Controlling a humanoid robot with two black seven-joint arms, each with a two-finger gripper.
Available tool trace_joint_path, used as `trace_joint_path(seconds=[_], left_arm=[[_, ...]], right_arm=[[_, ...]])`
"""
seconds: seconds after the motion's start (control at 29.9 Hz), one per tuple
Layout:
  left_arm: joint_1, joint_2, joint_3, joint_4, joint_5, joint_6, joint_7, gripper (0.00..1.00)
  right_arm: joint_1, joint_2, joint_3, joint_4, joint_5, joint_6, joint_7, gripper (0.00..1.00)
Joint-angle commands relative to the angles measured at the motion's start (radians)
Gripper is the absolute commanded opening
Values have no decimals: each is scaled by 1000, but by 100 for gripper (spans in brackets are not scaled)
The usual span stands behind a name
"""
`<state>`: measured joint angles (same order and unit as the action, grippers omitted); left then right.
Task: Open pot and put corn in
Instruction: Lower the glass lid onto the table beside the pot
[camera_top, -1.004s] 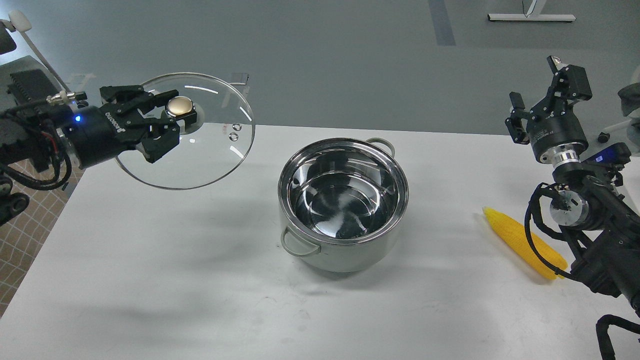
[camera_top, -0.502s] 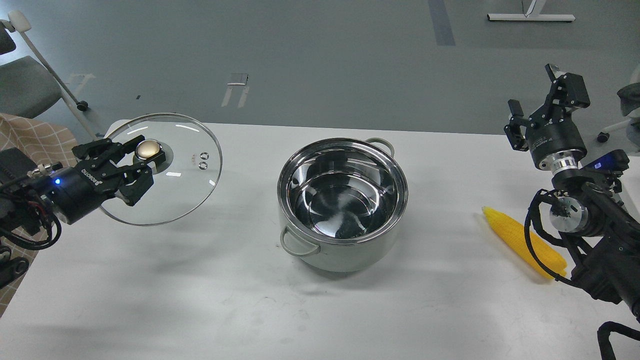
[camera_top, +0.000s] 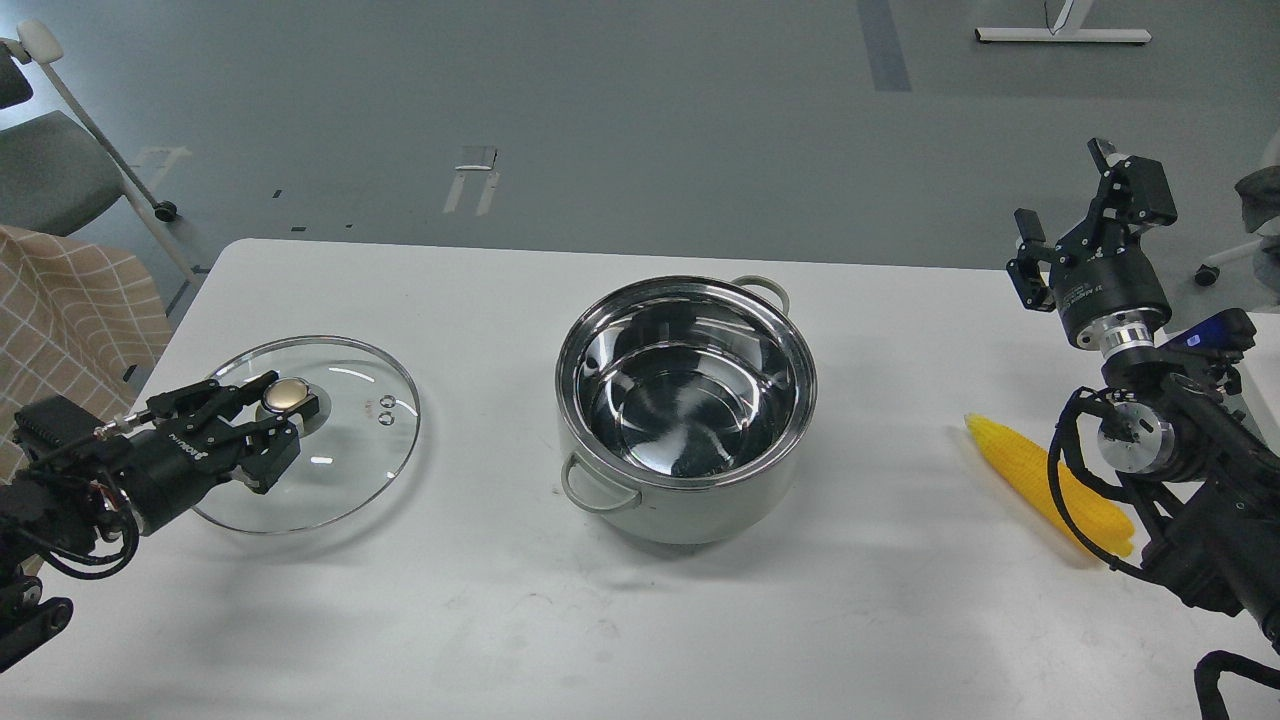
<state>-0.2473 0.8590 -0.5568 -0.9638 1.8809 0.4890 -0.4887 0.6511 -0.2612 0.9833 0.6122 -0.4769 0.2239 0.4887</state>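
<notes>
Now the left gripper (camera_top: 272, 405) gripped the glass lid (camera_top: 340, 440) by its gold knob (camera_top: 286, 393); the right gripper (camera_top: 1085, 225) gaped empty beyond the corn (camera_top: 1020, 470), the pot (camera_top: 686, 405) uncovered.

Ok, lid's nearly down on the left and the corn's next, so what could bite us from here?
1. The left gripper is clamped on the lid knob near the table's left edge; a careless pull-away could drag the lid off.
2. The corn lies partly under the right arm's cables, so they may snag or roll it.
3. The right gripper is raised far from the corn; the pot sits clear of its path.
</notes>
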Motion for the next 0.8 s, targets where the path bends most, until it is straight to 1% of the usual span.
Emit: trace_joint_path(seconds=[0.0,0.4,0.6,0.77], left_arm=[[3,-23,0,26,0,0,0,50],[3,-63,5,54,0,0,0,51],[5,-63,5,56,0,0,0,58],[5,-63,5,56,0,0,0,62]], right_arm=[[-1,-1,0,0,1,0,0,100],[-4,-3,0,0,0,0,0,100],[-5,0,2,0,1,0,0,100],[-7,-3,0,0,1,0,0,100]])
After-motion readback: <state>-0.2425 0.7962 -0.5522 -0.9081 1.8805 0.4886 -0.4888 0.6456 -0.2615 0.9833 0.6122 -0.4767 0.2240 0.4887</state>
